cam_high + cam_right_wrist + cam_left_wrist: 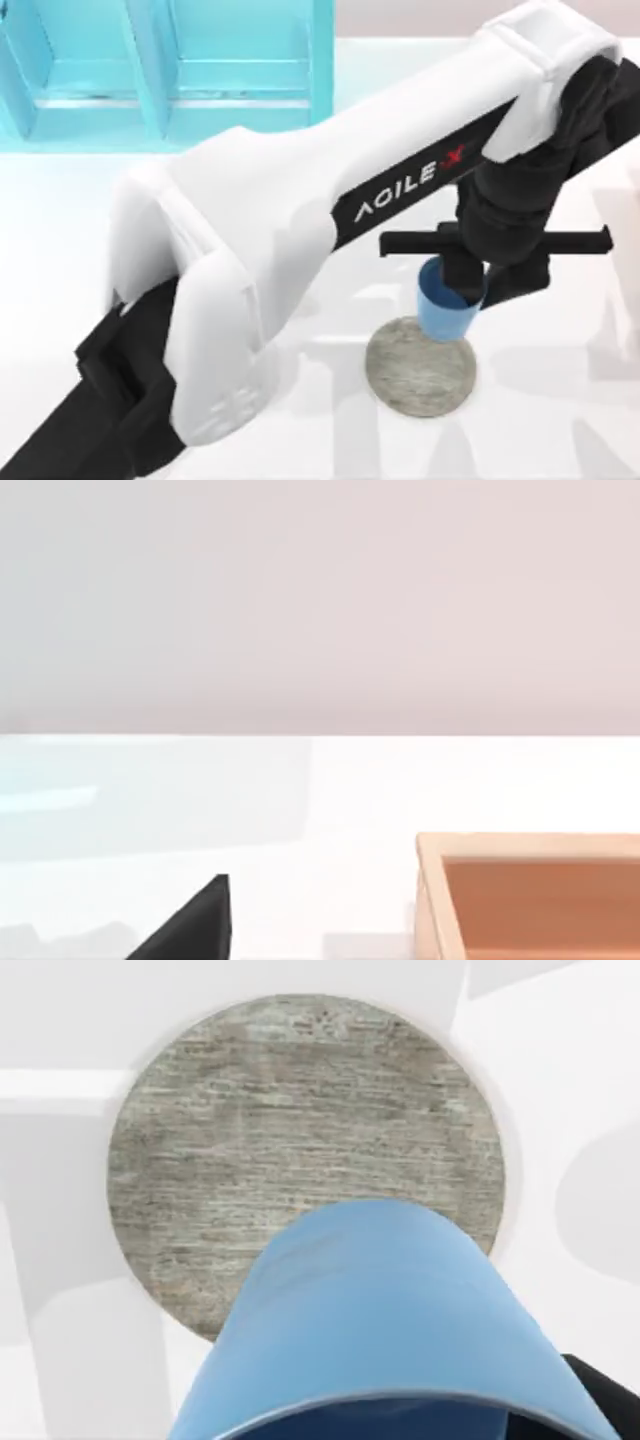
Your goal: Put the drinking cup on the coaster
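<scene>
While left gripper [462, 278] clasps it, drinking cup [446, 312] seemingly stands mouth-up.

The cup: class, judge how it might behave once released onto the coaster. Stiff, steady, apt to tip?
The cup looks rigid and thin-walled, so probably light. Its base is narrower than its rim, so it may tip if nudged. Held by the left end effector over the coaster's edge, it could land off-centre.

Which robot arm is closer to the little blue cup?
Left. The left gripper holds the drinking cup over the coaster. The right arm is parked off to the table's right.
</scene>
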Robot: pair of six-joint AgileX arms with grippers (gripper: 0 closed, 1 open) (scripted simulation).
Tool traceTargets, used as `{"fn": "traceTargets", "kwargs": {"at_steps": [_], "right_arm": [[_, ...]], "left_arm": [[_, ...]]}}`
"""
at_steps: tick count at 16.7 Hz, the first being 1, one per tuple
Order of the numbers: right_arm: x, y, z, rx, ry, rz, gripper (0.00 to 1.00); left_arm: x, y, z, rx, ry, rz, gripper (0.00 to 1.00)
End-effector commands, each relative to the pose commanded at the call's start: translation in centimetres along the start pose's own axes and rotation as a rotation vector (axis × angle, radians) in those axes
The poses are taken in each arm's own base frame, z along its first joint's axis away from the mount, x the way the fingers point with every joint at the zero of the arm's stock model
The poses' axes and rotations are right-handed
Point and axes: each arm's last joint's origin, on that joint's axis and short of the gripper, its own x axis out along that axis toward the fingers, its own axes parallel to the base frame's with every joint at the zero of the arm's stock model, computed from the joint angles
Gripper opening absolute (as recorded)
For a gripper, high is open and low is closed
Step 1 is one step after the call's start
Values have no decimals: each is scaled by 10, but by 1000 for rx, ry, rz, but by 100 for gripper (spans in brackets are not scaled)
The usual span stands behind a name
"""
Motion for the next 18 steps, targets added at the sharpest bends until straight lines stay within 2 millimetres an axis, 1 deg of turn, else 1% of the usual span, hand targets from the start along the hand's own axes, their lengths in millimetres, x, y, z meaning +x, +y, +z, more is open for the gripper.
{"fn": "traceTargets", "kwargs": {"at_steps": [6, 8, 10, 14, 15, 18], "right_arm": [[0, 0, 0, 0, 0, 0, 100], [0, 0, 0, 0, 0, 0, 100], [0, 0, 0, 0, 0, 0, 100], [0, 0, 0, 0, 0, 0, 100], [0, 0, 0, 0, 0, 0, 100], [0, 0, 0, 0, 0, 0, 100]], "left_arm": [[0, 1, 2, -3, 0, -2, 0], [5, 1, 3, -3, -5, -7, 0], [15, 1, 3, 0, -6, -8, 0], [51, 6, 2, -3, 11, 12, 0], [57, 7, 1, -3, 10, 10, 0], [64, 9, 0, 0, 0, 0, 0]]}}
